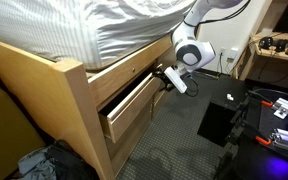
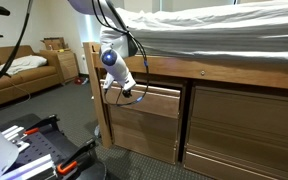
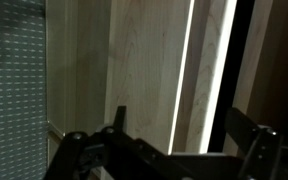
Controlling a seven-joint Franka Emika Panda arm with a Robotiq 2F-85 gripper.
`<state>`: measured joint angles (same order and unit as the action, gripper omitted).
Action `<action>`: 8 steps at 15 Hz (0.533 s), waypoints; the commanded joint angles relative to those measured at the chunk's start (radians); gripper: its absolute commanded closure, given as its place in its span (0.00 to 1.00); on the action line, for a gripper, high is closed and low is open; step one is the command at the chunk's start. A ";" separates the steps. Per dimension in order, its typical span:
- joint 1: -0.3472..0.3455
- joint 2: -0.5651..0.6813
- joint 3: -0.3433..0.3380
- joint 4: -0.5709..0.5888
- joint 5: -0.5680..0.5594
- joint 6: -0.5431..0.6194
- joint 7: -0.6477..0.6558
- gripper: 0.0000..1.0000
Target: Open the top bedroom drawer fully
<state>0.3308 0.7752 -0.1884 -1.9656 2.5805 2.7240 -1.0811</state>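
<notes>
The top bedroom drawer (image 1: 132, 106) is a light-tan wooden drawer under the bed, pulled partly out of the frame; it also shows in an exterior view (image 2: 150, 103). My gripper (image 1: 169, 79) is at the drawer front's end near the top edge, seen in both exterior views (image 2: 133, 93). In the wrist view my gripper (image 3: 180, 122) is open, its two dark fingers spread either side of the pale edge of the drawer front (image 3: 199, 70). I cannot tell whether the fingers touch the wood.
A similar drawer front (image 2: 144, 137) sits below, and a wide wooden panel (image 2: 246, 125) beside it. The bed rail (image 1: 124, 66) and striped mattress (image 1: 94, 25) lie above. A black mat (image 1: 219, 120) and clutter (image 1: 284, 110) are on the floor. A couch (image 2: 19, 68) stands beyond.
</notes>
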 commanded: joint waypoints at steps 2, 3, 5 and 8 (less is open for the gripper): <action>0.059 0.087 -0.070 0.083 0.071 -0.013 -0.048 0.00; 0.083 0.101 -0.124 0.114 0.024 -0.010 0.008 0.00; 0.149 0.131 -0.228 0.159 0.023 0.000 0.029 0.00; 0.154 0.153 -0.248 0.179 0.023 0.000 0.073 0.00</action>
<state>0.4695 0.8917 -0.4222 -1.8174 2.6030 2.7230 -1.0572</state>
